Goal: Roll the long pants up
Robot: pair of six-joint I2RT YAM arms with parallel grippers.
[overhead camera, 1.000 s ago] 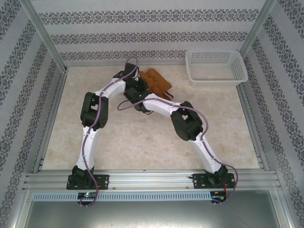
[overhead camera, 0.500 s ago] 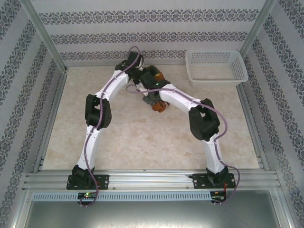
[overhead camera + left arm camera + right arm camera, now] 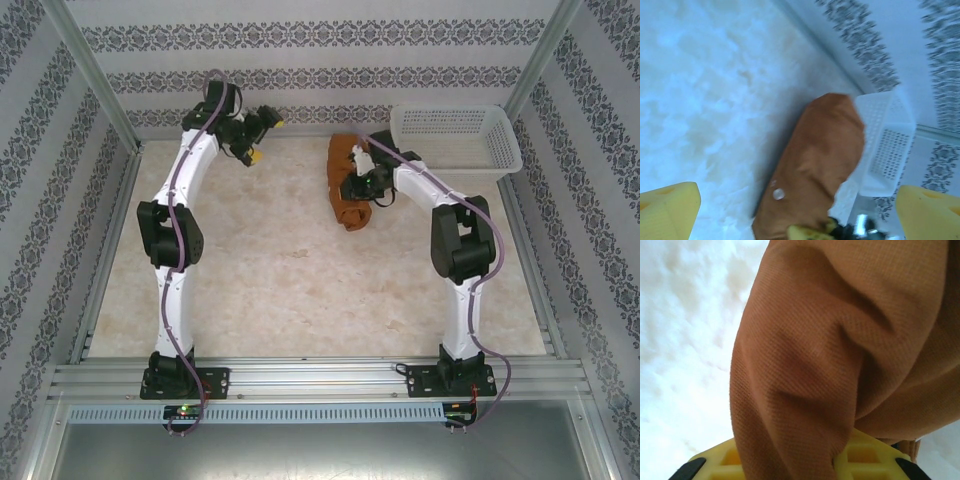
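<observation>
The long pants [image 3: 345,190] lie as a rust-brown rolled bundle on the table at the back, just left of the basket. My right gripper [image 3: 362,186] is at the bundle's right side. In the right wrist view, folds of the pants [image 3: 830,340] run down between its yellow fingers [image 3: 867,460], and the gripper [image 3: 790,462] is shut on the cloth. My left gripper [image 3: 264,140] is raised at the back left, well clear of the pants and open. The left wrist view looks across at the pants [image 3: 820,155] between its wide-apart fingers [image 3: 667,210].
A white lattice basket [image 3: 455,150] stands at the back right corner, close to the bundle, and is the white basket [image 3: 885,145] beside the pants in the left wrist view. Patterned walls and metal frame posts close in the table. Bare marbled table [image 3: 280,270] lies in front of the pants.
My left arm has let go and swung up and away to the back left. The right arm has swung right, and the bundle now lies further right, near the basket.
</observation>
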